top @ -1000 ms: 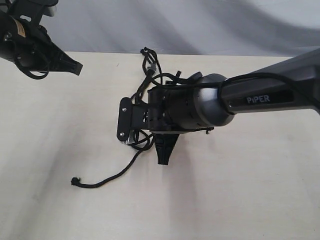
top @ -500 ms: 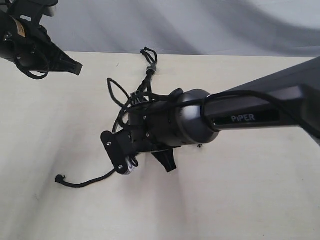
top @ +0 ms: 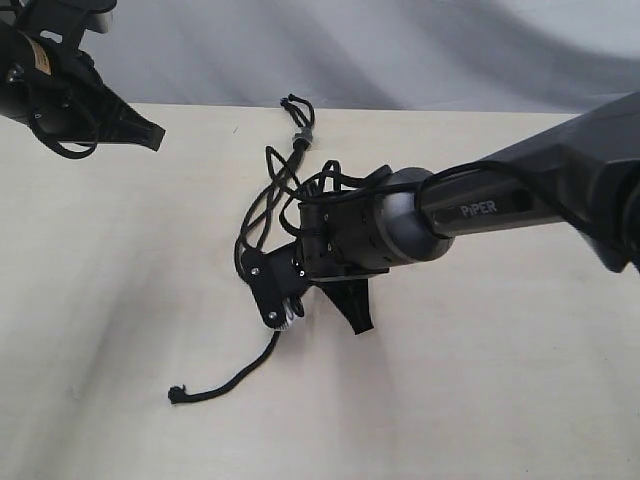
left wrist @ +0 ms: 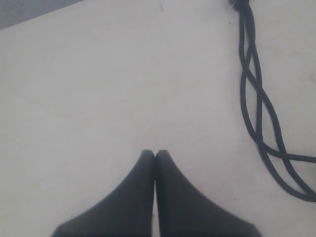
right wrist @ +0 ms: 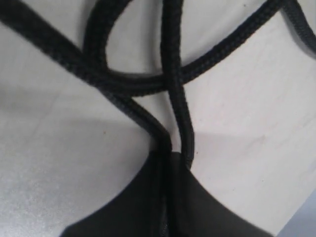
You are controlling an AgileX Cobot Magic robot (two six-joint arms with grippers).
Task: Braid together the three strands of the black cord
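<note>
1. Right wrist view: the right fingers (right wrist: 148,207) were pinched shut on the black cord (right wrist: 173,74), and two strands (right wrist: 183,123) ran into the closed tips. I could not tell whether both were clamped or one only lay against them.
2. Just past the tips, those two crossed a third strand that looped over them. The fingers therefore sat right at a crossing, with the cord fanning away over the bench (right wrist: 59,148).
3. In the left wrist view, the left fingers (left wrist: 138,197) were closed tip to tip and held nothing. The plaited stretch of cord (left wrist: 256,98) lay well off to one side, roughly parallel to the way they pointed.
4. In the exterior view, the right fingers (top: 352,300) sat low near the middle of the bench (top: 500,400). The left fingers (top: 140,130) hung at the far left corner, well apart from the cord.
5. The cord's long axis ran from the knot (top: 295,108) at the far edge towards the near side, through slack loops (top: 250,225) beside the right wrist. A loose strand (top: 235,370) trailed out to its knotted tip (top: 178,395).
6. The coming move probably turns on carrying the held strand across that axis. The right arm was much the nearer, and the left would have to come in from its corner to pin or take a strand.
</note>
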